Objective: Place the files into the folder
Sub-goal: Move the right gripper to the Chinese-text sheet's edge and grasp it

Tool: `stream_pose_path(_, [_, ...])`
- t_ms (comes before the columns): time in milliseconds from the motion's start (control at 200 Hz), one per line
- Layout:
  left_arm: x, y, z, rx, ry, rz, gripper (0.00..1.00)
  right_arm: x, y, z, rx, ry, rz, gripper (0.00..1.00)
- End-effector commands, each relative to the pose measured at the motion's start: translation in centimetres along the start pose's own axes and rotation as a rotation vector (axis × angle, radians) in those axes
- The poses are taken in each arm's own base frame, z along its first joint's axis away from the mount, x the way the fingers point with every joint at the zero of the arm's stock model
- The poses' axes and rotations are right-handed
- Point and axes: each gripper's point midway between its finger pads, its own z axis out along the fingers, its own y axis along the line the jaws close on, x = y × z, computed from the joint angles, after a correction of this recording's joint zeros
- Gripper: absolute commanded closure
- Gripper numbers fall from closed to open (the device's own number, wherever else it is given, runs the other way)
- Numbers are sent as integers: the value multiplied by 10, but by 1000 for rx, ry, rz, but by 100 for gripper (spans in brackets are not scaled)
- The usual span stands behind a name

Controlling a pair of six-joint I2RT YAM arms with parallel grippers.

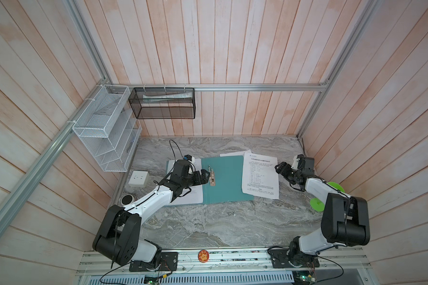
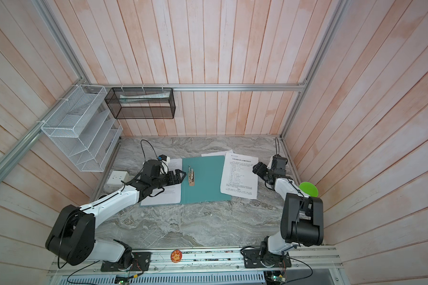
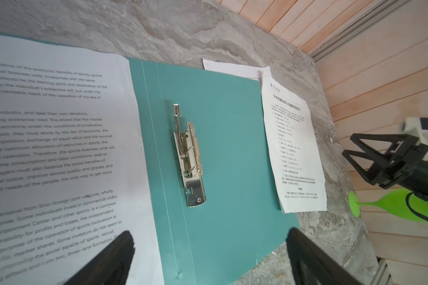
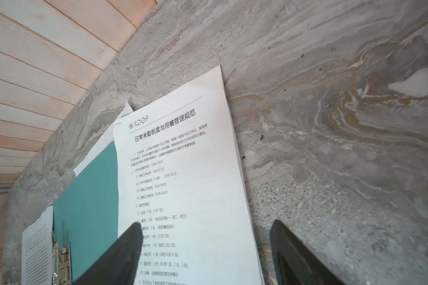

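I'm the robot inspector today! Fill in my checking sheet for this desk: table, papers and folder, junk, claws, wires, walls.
Surface: grey marble table.
Job's things: teal folder lies open, metal clip showing; headed sheet overlaps its right edge; second sheet lies on its left flap; third sheet peeks from under its far edge.
Clutter: green goblet on its side, white socket box, small round black thing.
Claws: left claw open beside the clip, holding nothing; right claw open at the headed sheet's outer edge.
Cables: black cable loops behind the left wrist.
Surroundings: plank walls, white mesh rack, black mesh basket, metal frame.
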Motion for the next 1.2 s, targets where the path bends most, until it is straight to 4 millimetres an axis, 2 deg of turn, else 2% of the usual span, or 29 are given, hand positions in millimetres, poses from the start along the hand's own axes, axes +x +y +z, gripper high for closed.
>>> stream_pose_path(0, [3,-13,9,88,12,40,4,21,-7,7,-68,70,50,30])
stream_pose_path(95, [7,-14,13,103,26,36,4,28,-21,7,-100,79,109,39])
stream_pose_path(190, [11,-13,13,106,31,34,4,34,-33,8,-121,100,146,42])
stream_pose_path(325, [14,-10,16,102,43,36,5,48,-35,17,-200,194,178,56])
stream_pose_path(545, [19,-8,21,104,61,28,6,73,-40,32,-260,298,215,57])
stream_pose_path(655, [19,-8,21,102,63,29,6,79,-40,36,-283,323,227,58])
stream_pose_path(805, [20,-7,22,98,67,23,6,85,-42,41,-296,346,244,66])
stream_pose_path(900, [21,-6,21,94,67,18,6,85,-41,41,-315,346,255,75])
stream_pose_path(1065, [22,-4,21,83,69,14,7,78,-31,37,-369,326,261,100])
stream_pose_path(1195, [20,-5,18,79,65,13,7,62,-8,22,-473,284,272,100])
